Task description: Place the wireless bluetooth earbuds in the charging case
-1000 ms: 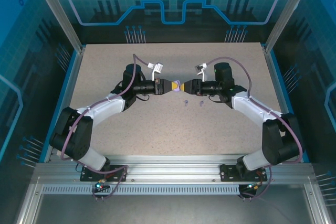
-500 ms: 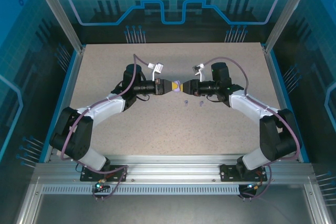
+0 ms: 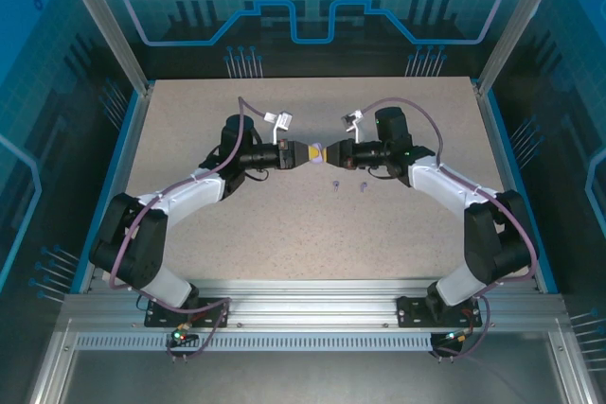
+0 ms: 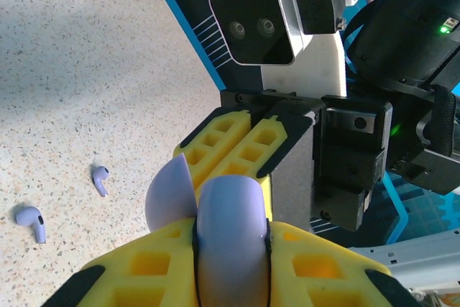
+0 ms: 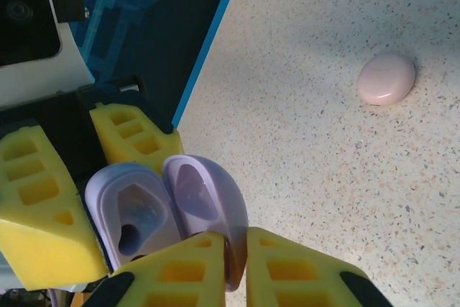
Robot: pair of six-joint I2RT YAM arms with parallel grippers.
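Earbuds in purplish grey, two of them, lie apart on the speckled table at lower left of the left wrist view. At centre, the left gripper is clamped on the open lilac charging case, and the right gripper is pinched shut on its raised lid. A closed pink oval case rests at upper right of the right wrist view.

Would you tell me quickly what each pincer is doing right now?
Left pincer: closed, holding the purple charging case.
Right pincer: closed on the case's open lid.
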